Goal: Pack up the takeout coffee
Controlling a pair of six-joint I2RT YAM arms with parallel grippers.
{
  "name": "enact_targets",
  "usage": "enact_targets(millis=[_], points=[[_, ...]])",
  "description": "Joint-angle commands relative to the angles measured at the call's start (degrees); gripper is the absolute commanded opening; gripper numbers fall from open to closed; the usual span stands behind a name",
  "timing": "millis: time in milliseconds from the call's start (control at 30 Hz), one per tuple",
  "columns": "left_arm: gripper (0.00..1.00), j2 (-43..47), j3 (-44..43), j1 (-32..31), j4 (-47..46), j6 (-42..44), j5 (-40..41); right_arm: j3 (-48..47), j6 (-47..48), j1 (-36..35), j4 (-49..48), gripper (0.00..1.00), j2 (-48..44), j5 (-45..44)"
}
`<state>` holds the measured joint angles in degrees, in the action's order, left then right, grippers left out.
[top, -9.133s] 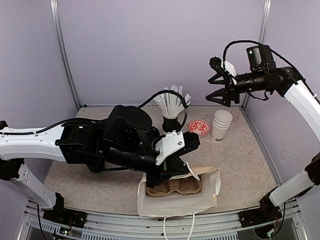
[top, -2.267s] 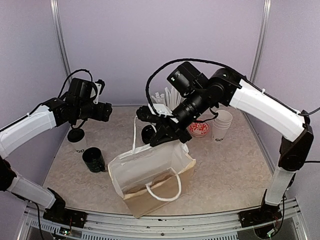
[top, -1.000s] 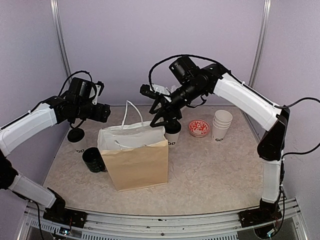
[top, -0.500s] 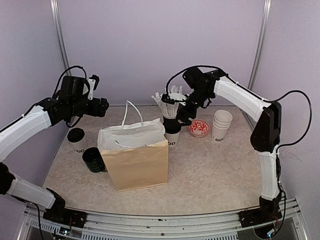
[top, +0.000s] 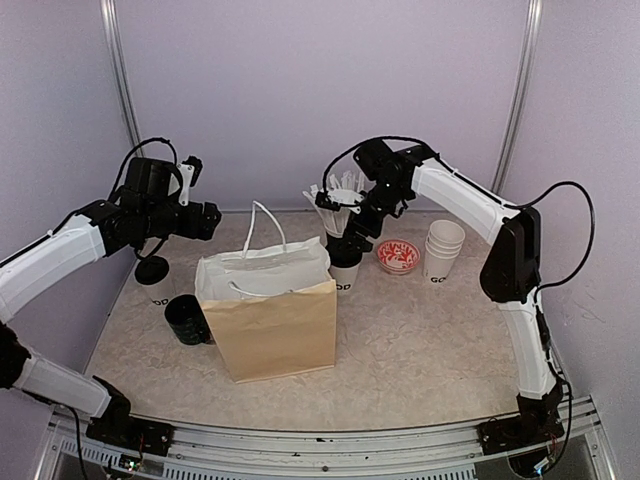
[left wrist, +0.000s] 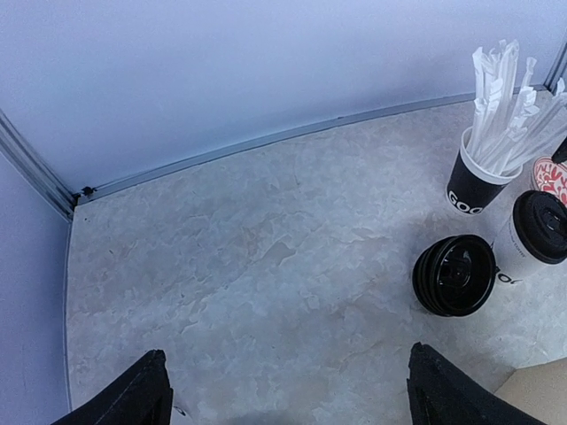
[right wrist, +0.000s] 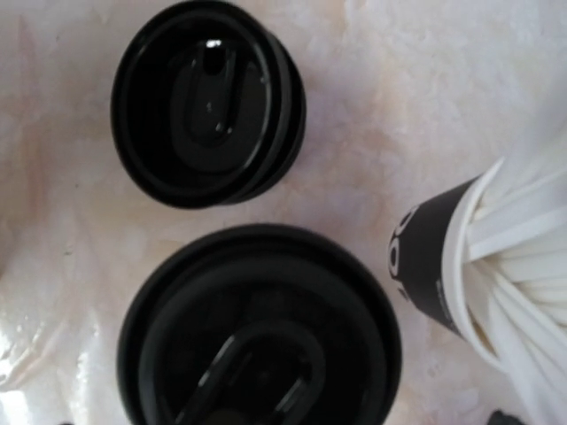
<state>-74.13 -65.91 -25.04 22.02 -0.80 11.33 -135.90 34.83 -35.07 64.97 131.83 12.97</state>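
Observation:
The takeout coffee (top: 346, 262) is a white paper cup with a flat black lid (right wrist: 257, 328), standing just behind the upright brown paper bag (top: 275, 325). The left wrist view shows it at the right edge (left wrist: 536, 235). My right gripper (top: 347, 238) hangs right above the lid, open; only its fingertips (right wrist: 500, 416) show at the bottom of the right wrist view. My left gripper (top: 208, 220) is up at the left, open and empty (left wrist: 288, 398), over bare table.
A stack of black lids (right wrist: 208, 111) lies beside the coffee, a black cup of white straws (top: 342, 215) behind it. A dark mug (top: 186, 320) and another lidded white cup (top: 152, 272) stand left of the bag. Stacked white cups (top: 443, 250) and a red dish (top: 399, 255) are at the right.
My right gripper came down from the upper right to over the lidded cup and spread its jaws wider. The bag stands by itself. The left arm swung away to the left.

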Motion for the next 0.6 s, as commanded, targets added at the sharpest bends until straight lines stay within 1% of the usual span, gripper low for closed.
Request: enact_targets(millis=[0, 133, 433, 567], points=[[0.89, -0.74, 0.27, 0.6, -1.89, 0.62, -1.3, -2.89, -1.19, -0.17, -0.27, 0.99, 2.96, 1.59], [0.9, -0.95, 0.35, 0.6, -1.87, 0.62, -1.49, -3.9, -1.85, -0.17, 0.08, 0.99, 4.33, 3.43], [0.9, -1.31, 0.87, 0.78, -2.03, 0.62, -2.0, -4.2, -2.89, -0.15, 0.54, 0.99, 6.63, 4.0], [0.9, -1.37, 0.88, 0.77, -2.07, 0.62, -2.16, -3.84, -2.84, -0.17, 1.24, 0.95, 6.45, 5.3]])
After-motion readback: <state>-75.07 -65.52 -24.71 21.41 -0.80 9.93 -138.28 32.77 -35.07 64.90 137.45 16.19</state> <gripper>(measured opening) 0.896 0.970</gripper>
